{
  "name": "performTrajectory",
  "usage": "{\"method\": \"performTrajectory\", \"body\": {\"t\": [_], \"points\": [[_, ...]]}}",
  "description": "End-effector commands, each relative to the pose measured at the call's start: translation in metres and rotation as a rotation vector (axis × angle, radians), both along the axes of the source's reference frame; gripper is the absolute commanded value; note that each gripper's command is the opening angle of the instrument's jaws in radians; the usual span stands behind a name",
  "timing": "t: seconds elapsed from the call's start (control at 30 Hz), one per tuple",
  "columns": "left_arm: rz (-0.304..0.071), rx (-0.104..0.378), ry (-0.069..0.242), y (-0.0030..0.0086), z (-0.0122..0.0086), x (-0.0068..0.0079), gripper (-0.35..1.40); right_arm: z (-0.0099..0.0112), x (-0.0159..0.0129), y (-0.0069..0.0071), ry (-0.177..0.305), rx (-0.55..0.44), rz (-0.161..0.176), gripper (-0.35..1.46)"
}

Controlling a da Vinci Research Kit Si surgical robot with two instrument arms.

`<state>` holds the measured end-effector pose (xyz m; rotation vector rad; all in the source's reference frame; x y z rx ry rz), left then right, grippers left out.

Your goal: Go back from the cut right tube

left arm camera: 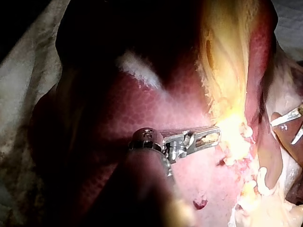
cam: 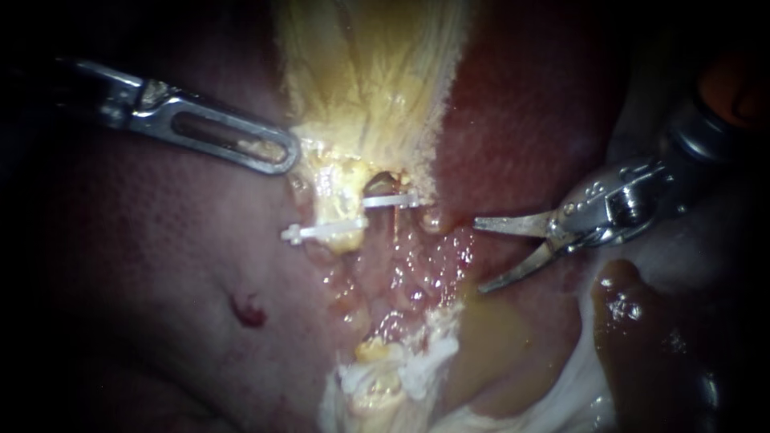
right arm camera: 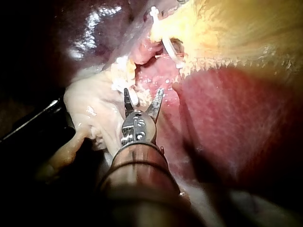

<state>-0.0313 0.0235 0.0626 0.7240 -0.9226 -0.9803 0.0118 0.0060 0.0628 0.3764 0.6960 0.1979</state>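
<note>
Here's the right instrument (cam: 479, 255), a slim steel shaft tipped with two curved blades, and those blades stand wide apart with nothing between them, hanging over wet pink tissue just beside the dark red liver (cam: 529, 104). Across the gap sits the cut right tube (cam: 383, 183), a small brownish open stump, apart from the blades and hard against its clip. By the look of it this is soft, slick, easily torn stuff, and I'd say blades shouldn't take hold of it at all; if anything must, beside the clip, never on it. The count: two white plastic clips (cam: 391, 200), two instruments, and one cut end I can pick out. The left instrument (cam: 281, 154), steel with long slotted jaws, has them closed on the edge of the pale yellow stringy tissue (cam: 369, 72).
</note>
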Motion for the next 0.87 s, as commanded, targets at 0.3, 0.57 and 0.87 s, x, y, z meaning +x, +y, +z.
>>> {"method": "performTrajectory", "body": {"t": [0.3,0.57,0.87], "points": [[0.023,-0.001,-0.008,-0.0014,0.0027,-0.0030,-0.35,-0.0001,-0.0005,0.0002,0.000,0.001,0.002,1.45],[0.026,-0.002,-0.009,-0.0015,0.0034,-0.0032,-0.35,-0.0001,-0.0006,0.0004,-0.003,0.002,0.005,1.45],[0.027,-0.002,-0.009,-0.0014,0.0034,-0.0032,-0.35,-0.0002,-0.0006,0.0005,-0.004,0.003,0.007,1.45]]}}
